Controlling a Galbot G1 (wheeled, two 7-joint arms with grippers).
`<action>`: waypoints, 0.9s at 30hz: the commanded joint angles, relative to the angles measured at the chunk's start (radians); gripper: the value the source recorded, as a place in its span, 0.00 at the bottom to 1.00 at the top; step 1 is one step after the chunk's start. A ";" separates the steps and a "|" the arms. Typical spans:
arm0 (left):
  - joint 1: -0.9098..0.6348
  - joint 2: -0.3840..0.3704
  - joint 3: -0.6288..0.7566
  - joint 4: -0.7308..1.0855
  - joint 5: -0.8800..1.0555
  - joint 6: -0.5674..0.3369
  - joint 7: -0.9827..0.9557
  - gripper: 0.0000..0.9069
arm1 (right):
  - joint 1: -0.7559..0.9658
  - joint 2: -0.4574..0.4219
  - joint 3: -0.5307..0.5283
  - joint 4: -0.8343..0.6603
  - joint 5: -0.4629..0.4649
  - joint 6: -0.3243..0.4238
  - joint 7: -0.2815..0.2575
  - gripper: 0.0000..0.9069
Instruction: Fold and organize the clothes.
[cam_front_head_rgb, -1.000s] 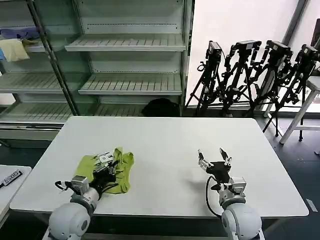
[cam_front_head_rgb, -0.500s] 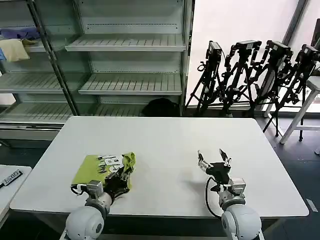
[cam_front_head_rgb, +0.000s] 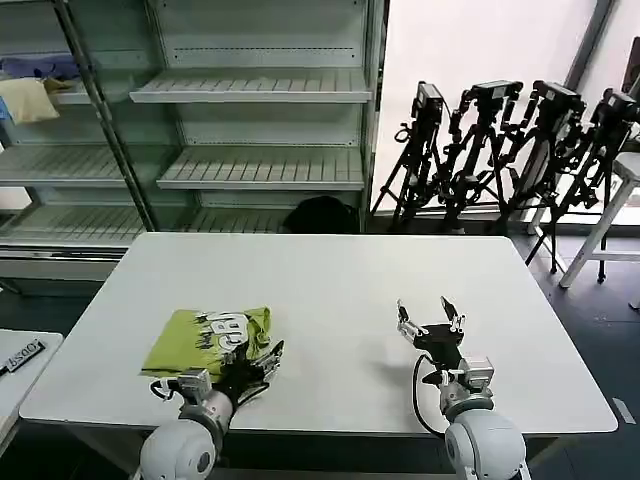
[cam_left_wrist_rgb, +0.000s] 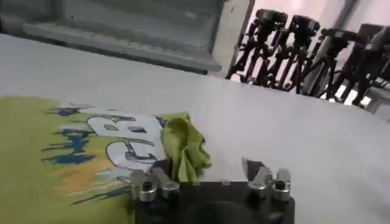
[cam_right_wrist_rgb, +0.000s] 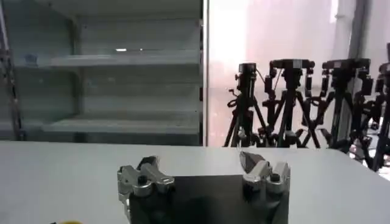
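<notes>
The lime yellow-green shirt (cam_front_head_rgb: 205, 337) lies folded into a rough rectangle in the lower left of the head view, on the white worktop (cam_front_head_rgb: 330, 290) near its front edge. Contrary to a plain garment, its upper face carries a print: large white block characters with blue and orange splashes beneath them. In the left wrist view the shirt (cam_left_wrist_rgb: 67, 158) shows these characters outlined in blue; they look like letters, possibly "B" and "G", but they cannot be read with certainty. A bunched lump of the same fabric stands up at the shirt's edge just beside the print.

The left end effector (cam_front_head_rgb: 262, 362) sits low at the front of the worktop, at the lower right corner of the shirt, its fingers spread apart and holding nothing. In the left wrist view the left end effector (cam_left_wrist_rgb: 210, 176) has one finger beside the bunched fabric and the other over bare worktop.

The right end effector (cam_front_head_rgb: 430, 318) is held above the worktop in the lower right of the head view, well apart from the shirt, fingers wide and empty. The right wrist view shows the same right end effector (cam_right_wrist_rgb: 203, 171) spread over bare white surface.

Behind the worktop stand empty metal shelves (cam_front_head_rgb: 255, 120); black tripods (cam_front_head_rgb: 500, 150) line the right.
</notes>
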 joint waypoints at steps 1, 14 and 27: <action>-0.028 0.049 -0.269 -0.137 -0.132 -0.133 0.071 1.00 | 0.004 -0.002 0.002 0.001 0.000 0.000 -0.001 1.00; 0.041 0.127 -0.534 0.258 0.101 -0.259 0.206 1.00 | 0.009 -0.006 0.001 0.001 -0.006 0.001 -0.003 1.00; 0.058 0.088 -0.457 0.326 0.093 -0.141 0.209 1.00 | 0.014 -0.004 -0.009 0.014 -0.007 0.017 -0.021 1.00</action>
